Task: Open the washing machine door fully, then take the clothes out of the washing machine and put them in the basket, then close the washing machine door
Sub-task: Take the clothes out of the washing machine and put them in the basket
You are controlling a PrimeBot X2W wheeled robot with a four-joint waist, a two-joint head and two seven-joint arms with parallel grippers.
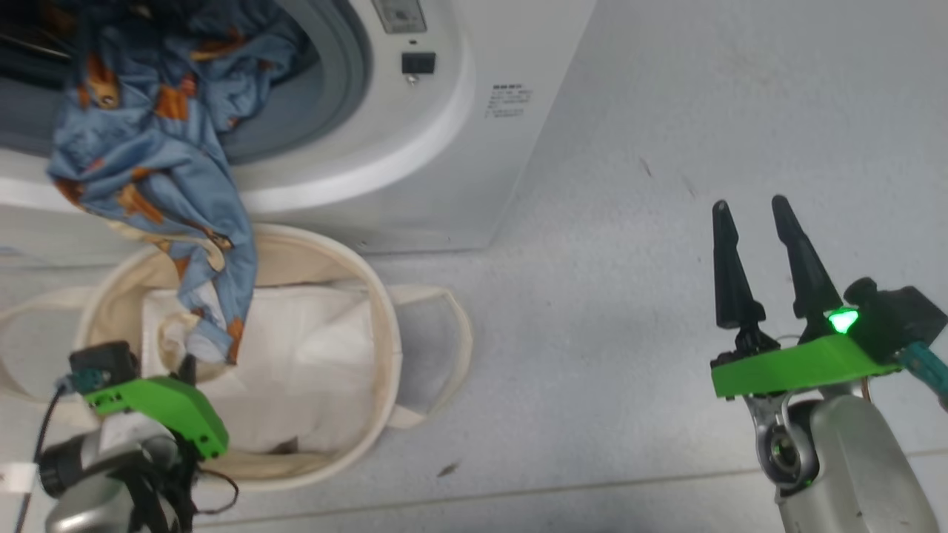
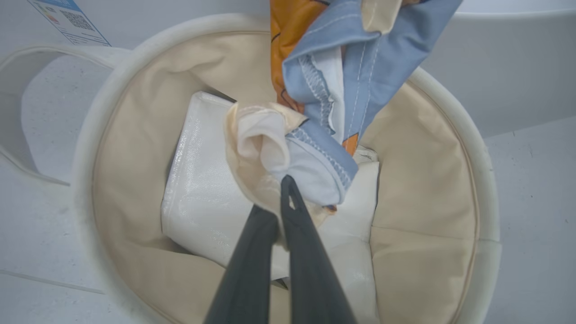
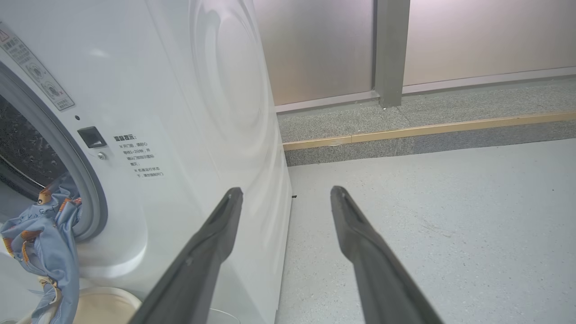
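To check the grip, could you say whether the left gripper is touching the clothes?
Touching: the left wrist view shows the left gripper pinching the clothes.

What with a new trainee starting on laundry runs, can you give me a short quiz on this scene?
1. True or false: the clothes lie wholly inside the basket.
2. Which gripper is shut on the clothes? A. left B. right C. neither
3. Fill in: at the bottom of the basket lies a plain ____ sheet.

Key:
1. False. They hang from the washing machine porthole down into the basket.
2. A. The left gripper pinches a hem over the basket. The right gripper stands open above the floor.
3. White.
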